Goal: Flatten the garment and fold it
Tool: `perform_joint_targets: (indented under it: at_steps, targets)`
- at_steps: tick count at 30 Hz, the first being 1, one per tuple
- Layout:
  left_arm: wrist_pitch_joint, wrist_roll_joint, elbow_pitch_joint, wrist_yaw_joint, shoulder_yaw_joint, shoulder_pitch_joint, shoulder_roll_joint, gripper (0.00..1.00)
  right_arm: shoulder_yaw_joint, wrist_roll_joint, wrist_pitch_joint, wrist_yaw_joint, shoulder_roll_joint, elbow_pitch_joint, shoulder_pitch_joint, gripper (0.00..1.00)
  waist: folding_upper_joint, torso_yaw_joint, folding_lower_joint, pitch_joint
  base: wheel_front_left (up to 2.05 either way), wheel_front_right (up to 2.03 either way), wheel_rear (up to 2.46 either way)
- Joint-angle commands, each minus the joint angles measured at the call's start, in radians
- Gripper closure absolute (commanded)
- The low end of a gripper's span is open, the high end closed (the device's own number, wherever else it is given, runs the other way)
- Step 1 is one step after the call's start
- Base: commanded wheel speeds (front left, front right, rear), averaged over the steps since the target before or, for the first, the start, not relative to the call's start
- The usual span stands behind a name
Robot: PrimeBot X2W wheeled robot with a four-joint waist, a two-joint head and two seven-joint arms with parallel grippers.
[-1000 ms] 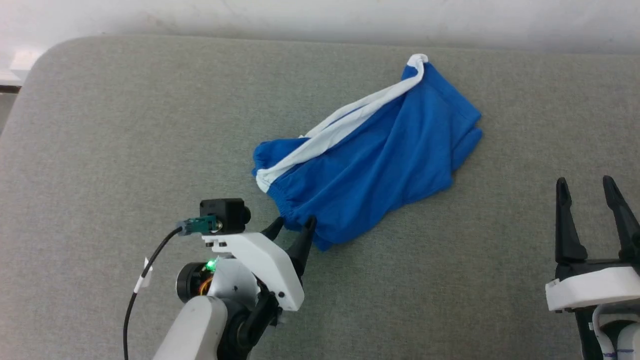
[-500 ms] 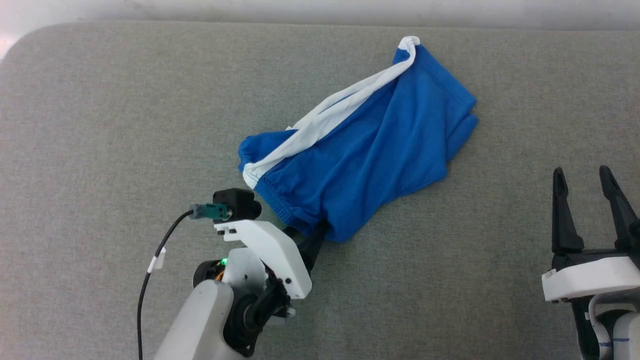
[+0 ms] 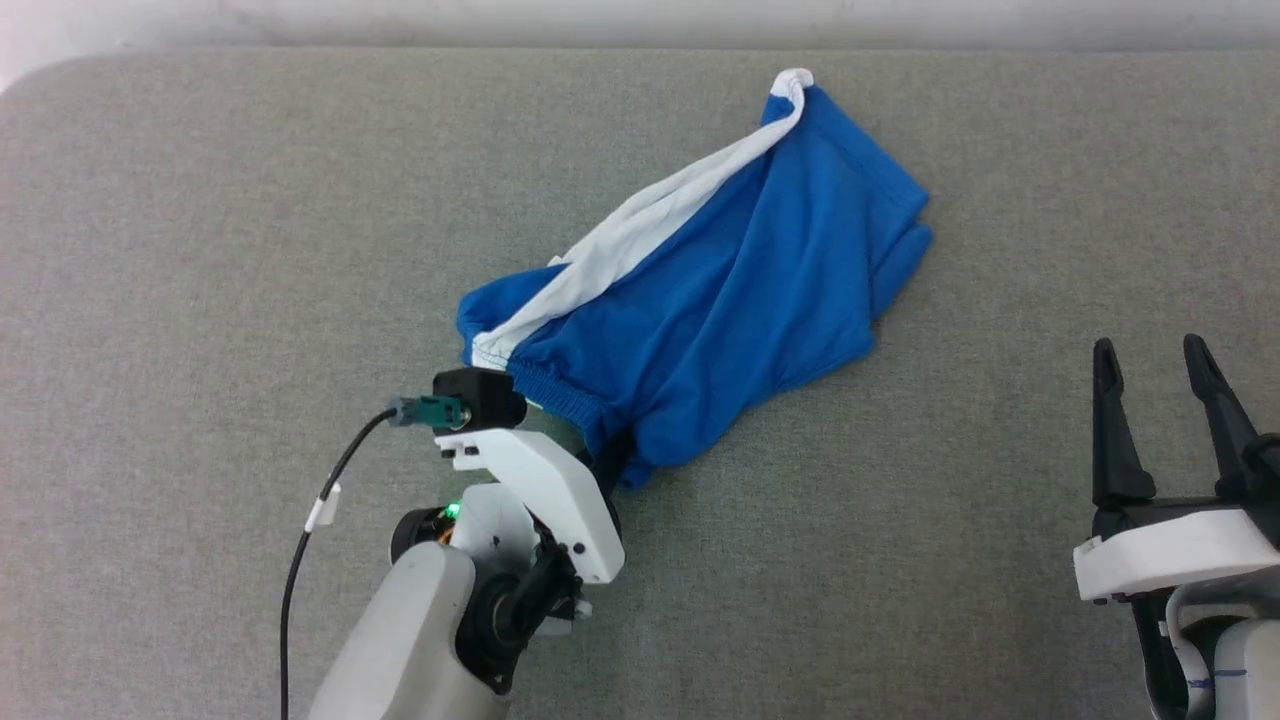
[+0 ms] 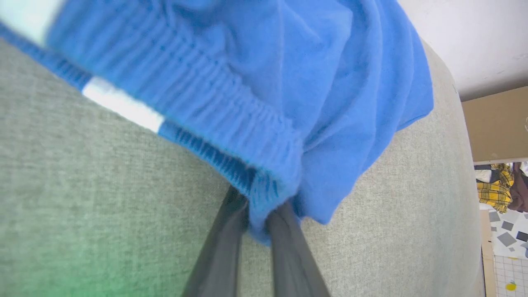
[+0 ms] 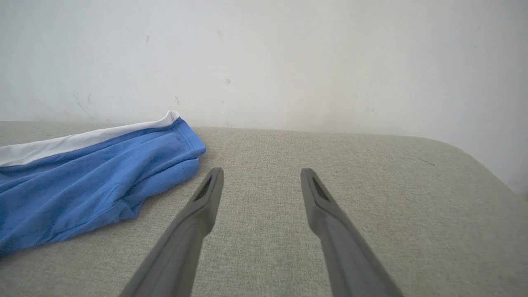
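- The padded grey worktop (image 3: 200, 250) carried everything.
- The garment (image 3: 730, 300) lay crumpled near its middle. Its long axis ran diagonally from a near-left corner to a far-right end, with the white band (image 3: 640, 225) twisted along the upper side.
- The left hand (image 3: 610, 458) pinched the gathered elastic hem (image 4: 231, 111) at that near-left corner, fingers pressed together on the cloth.
- The right hand (image 3: 1148, 350) hovered spread and empty, well apart to the right. The garment's far-right end lay ahead and left of it, so this hand looked nearer to that end.
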Motion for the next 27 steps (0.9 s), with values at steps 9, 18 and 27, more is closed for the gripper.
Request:
perform_joint_targets:
  at_steps: [9, 18, 27]
  targets:
    - [-0.072, -0.027, -0.02, -0.011, 0.026, 0.101, 0.007, 1.0, 0.069, -0.064, 0.099, -0.001, 0.003, -0.03, -0.04, 0.0, -0.0001, 0.041, 0.0, -0.05, 0.0, 0.0, 0.0]
    - [-0.094, -0.039, -0.058, -0.019, -0.004, 0.092, -0.005, 1.0, 0.112, 0.026, 0.457, -0.001, -0.024, 0.025, -0.256, 0.0, -0.0001, 0.074, 0.0, 0.002, 0.0, 0.0, 0.0]
    - [-0.121, -0.057, -0.051, -0.04, -0.045, 0.03, -0.015, 1.0, 0.069, 0.051, 0.726, -0.001, -0.032, 0.154, -0.451, 0.0, -0.0001, 0.108, 0.0, 0.068, 0.0, 0.0, 0.0]
